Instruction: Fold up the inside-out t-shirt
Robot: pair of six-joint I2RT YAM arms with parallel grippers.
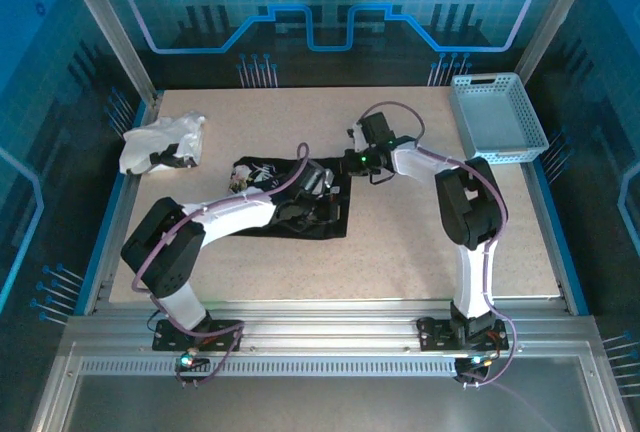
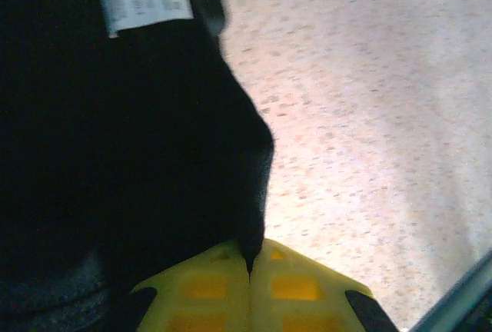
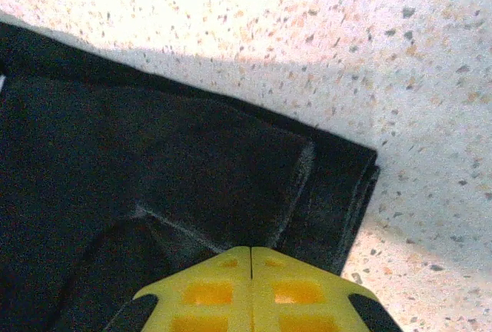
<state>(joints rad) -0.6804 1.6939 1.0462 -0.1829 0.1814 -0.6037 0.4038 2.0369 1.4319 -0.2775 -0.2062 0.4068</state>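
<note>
My left hand (image 2: 250,264) pinches the soft black cloth t-shirt (image 2: 115,155) on the speckled table (image 2: 369,117); my right hand (image 3: 251,253) rests closed against it.

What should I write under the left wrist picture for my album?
Yellow pincer nips the edge of the black t-shirt on the speckled table.

A crumpled white plastic bag lies well apart from a pale basket (image 1: 497,117).
</note>
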